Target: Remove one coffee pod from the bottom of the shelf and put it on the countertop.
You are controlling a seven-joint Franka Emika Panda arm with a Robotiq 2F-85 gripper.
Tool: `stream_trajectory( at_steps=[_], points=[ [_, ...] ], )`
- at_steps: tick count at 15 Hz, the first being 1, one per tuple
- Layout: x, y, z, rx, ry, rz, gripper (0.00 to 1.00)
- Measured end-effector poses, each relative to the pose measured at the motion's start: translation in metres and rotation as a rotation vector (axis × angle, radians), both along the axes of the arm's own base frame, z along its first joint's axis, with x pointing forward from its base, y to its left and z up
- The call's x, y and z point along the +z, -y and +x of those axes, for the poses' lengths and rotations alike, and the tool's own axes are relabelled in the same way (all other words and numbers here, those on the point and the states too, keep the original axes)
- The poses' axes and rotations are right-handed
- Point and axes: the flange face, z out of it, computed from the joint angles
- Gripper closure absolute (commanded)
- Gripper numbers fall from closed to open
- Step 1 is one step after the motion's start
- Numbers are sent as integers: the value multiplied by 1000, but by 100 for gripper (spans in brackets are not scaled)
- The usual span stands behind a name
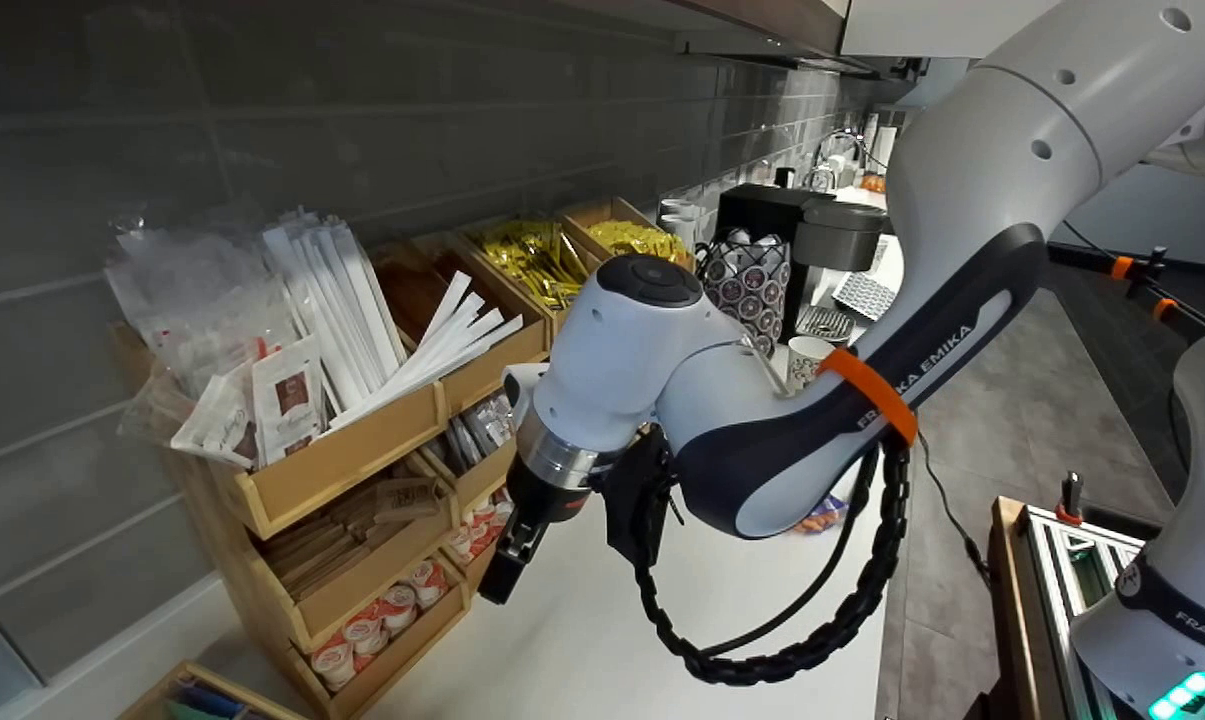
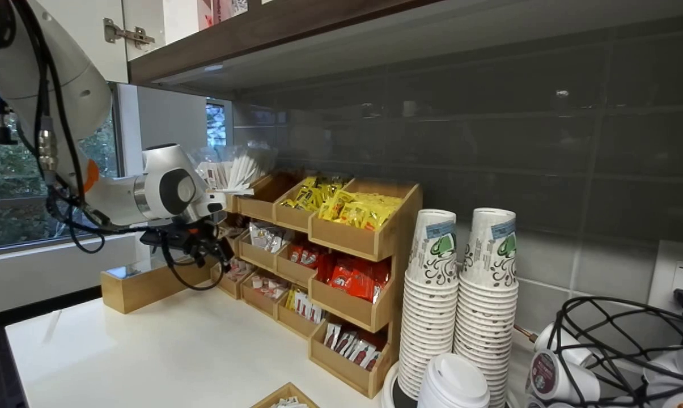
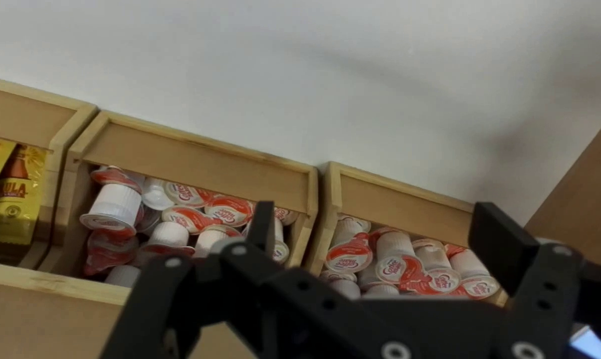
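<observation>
Fingers [image 3: 502, 247] apart, pods [image 3: 394, 267] in shelf [image 1: 352, 455]

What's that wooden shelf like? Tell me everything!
The shelf looks like pale wood: three stacked rows of open boxes. It stands upright on the white countertop, in front of a tiled wall. Yellow sachets fill two top boxes, red packets lie in the middle row, and little white tubs with reddish lids crowd two bottom boxes. Paper cups are stacked beside one end; I can't tell if they touch it.

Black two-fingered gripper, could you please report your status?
Gripper open, holding nothing. Red-and-white plastic pods at bottom of light wooden shelf. Middle tier overhead, possibly obstructive.
</observation>
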Motion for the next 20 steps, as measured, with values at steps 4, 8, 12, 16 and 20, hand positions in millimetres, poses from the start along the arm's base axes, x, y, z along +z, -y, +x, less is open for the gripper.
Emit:
stream_trajectory(
  at_steps=[4, 8, 12, 16, 20],
  points=[
    [-13, -14, 10, 9, 19, -21, 0],
    [-22, -26, 22, 18, 52, -50, 0],
    [-29, -34, 34, 7, 90, -74, 0],
    [-39, -39, 43, -7, 126, -82, 0],
    [-45, -45, 46, -24, 162, -84, 0]
  ],
)
